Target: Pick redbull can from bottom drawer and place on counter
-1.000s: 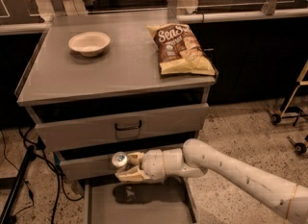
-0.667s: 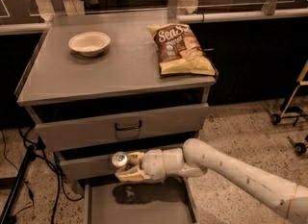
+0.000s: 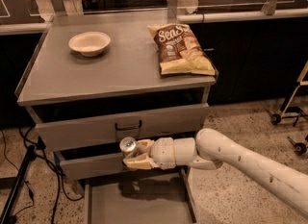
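My gripper (image 3: 133, 154) is shut on the redbull can (image 3: 128, 145), a small silver can with a shiny round top, held upright in front of the middle drawer. It hangs above the open bottom drawer (image 3: 139, 203), whose flat grey floor shows the gripper's shadow. My white arm (image 3: 240, 158) reaches in from the lower right. The counter (image 3: 115, 69) is the grey top of the cabinet, above and behind the can.
A white bowl (image 3: 89, 43) sits at the counter's back left and a chip bag (image 3: 182, 49) along its right side. The top drawer (image 3: 126, 127) has a dark handle. Cables and a stand (image 3: 19, 180) are left of the cabinet.
The gripper and can have risen slightly and shifted a little right; otherwise nothing has changed.
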Available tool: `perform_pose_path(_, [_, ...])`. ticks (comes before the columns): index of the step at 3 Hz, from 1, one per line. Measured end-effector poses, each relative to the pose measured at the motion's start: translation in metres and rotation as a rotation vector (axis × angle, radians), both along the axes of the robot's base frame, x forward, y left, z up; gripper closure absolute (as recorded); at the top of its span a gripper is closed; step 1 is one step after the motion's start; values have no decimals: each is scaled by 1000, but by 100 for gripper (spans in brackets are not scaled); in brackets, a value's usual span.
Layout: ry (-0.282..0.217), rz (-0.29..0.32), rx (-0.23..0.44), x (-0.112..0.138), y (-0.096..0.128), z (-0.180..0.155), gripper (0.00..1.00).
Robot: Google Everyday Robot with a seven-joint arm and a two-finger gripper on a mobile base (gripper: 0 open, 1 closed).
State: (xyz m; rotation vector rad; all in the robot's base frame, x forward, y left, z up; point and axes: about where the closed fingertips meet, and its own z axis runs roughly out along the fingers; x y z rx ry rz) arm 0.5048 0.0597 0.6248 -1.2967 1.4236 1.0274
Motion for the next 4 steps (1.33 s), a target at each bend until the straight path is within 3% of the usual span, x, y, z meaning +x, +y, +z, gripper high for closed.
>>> perform_pose_path(2, [1,-7,-12,3,-4,19,100])
perform_pose_path(3, [-57,-14,0,12,-19,94,100])
perform_pose_path(4, [-57,-13,0,13,-19,95,100])
